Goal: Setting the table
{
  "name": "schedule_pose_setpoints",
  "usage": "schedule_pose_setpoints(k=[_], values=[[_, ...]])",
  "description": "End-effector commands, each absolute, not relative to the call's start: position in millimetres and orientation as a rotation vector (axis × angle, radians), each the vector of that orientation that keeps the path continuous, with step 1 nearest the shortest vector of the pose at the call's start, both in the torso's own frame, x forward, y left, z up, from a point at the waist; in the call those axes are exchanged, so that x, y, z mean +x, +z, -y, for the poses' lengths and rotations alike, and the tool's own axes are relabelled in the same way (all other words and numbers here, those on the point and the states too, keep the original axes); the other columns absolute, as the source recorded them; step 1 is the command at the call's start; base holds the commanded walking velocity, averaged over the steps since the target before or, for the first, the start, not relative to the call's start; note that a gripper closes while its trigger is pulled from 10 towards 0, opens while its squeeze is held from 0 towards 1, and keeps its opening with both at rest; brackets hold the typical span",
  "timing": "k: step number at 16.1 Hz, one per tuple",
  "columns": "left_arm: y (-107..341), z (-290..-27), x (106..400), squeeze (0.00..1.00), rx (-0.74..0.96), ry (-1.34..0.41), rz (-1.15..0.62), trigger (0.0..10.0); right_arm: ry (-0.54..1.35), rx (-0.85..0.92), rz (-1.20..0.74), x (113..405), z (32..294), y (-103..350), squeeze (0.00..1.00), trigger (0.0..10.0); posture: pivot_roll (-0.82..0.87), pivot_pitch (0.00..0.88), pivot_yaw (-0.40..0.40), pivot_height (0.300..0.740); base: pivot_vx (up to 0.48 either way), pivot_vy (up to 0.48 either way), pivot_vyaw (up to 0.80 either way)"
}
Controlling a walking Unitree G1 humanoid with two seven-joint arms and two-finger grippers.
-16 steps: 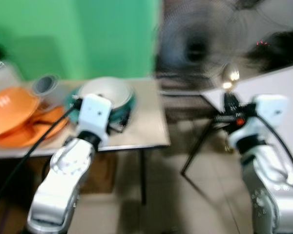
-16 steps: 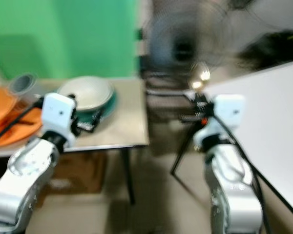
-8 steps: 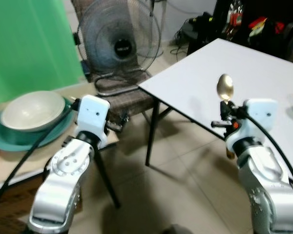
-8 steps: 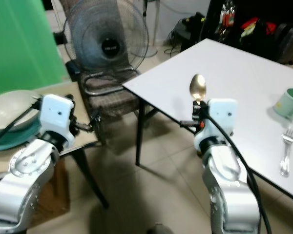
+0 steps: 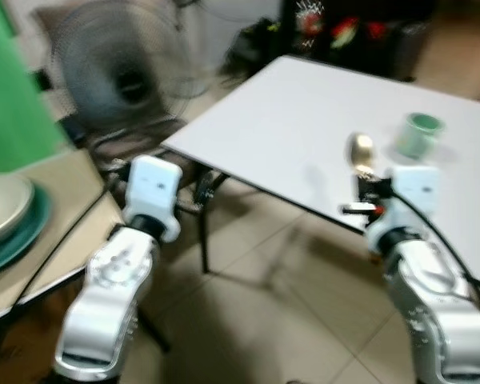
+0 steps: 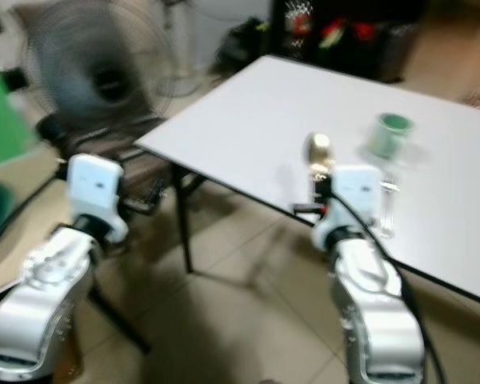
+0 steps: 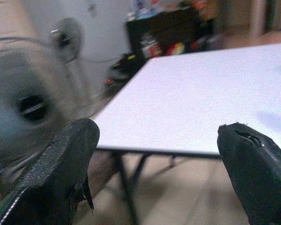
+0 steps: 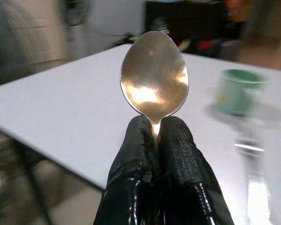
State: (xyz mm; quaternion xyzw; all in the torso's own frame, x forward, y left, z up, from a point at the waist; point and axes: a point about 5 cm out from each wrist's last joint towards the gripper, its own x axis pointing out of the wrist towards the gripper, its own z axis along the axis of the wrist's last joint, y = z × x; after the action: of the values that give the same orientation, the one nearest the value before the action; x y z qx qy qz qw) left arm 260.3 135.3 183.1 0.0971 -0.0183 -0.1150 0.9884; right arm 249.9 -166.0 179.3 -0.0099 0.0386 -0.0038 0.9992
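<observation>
A gold spoon [image 8: 154,77] stands bowl-up between the fingers of my right gripper [image 8: 155,140], which is shut on its handle. In the head views that spoon [image 5: 360,150] is held over the near edge of the white table [image 5: 304,120]. A green cup [image 5: 418,133] stands on the table beyond it, with a fork [image 6: 386,210] lying in front of the cup. My left gripper [image 7: 159,154] is open with nothing between its fingers, held short of the table's corner. Its arm [image 5: 136,240] is raised at the left.
A floor fan [image 5: 116,76] stands on a chair [image 5: 144,136] beyond the table's left corner. A side table [image 5: 56,208] at the far left carries a cream bowl on a teal plate [image 5: 8,232]. Tiled floor [image 5: 256,304] lies between my arms.
The camera has swung right: the side table slid off to the left and the white table with the cup came into the middle. Both arms keep their pose, spoon still held.
</observation>
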Motion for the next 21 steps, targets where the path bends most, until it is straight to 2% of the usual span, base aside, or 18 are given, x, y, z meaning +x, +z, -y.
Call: schedule_pose_setpoints(k=[1, 6, 12, 21], values=[[183, -142, 261, 0.00, 0.191, -0.202, 0.025, 10.0, 0.008, -0.012, -0.072, 250, 161, 182, 0.00, 10.0, -0.14, 0.009, 0.008, 0.740, 0.000, 0.000, -0.79], [184, -142, 260, 0.00, 0.163, -0.214, 0.024, 10.0, 0.028, -0.007, -0.112, 252, 159, 179, 0.00, 10.0, -0.14, 0.012, 0.000, 0.740, 0.000, 0.000, -0.79], [184, -143, 262, 0.00, 0.157, -0.223, 0.022, 10.0, 0.038, 0.021, -0.146, 256, 160, 175, 0.00, 10.0, -0.14, 0.008, 0.006, 0.740, 0.336, 0.000, 0.00], [184, -148, 263, 0.00, 0.164, -0.220, 0.018, 10.0, 0.031, -0.028, -0.212, 256, 162, 170, 0.00, 10.0, -0.14, 0.002, 0.005, 0.740, 0.371, 0.000, 0.00]])
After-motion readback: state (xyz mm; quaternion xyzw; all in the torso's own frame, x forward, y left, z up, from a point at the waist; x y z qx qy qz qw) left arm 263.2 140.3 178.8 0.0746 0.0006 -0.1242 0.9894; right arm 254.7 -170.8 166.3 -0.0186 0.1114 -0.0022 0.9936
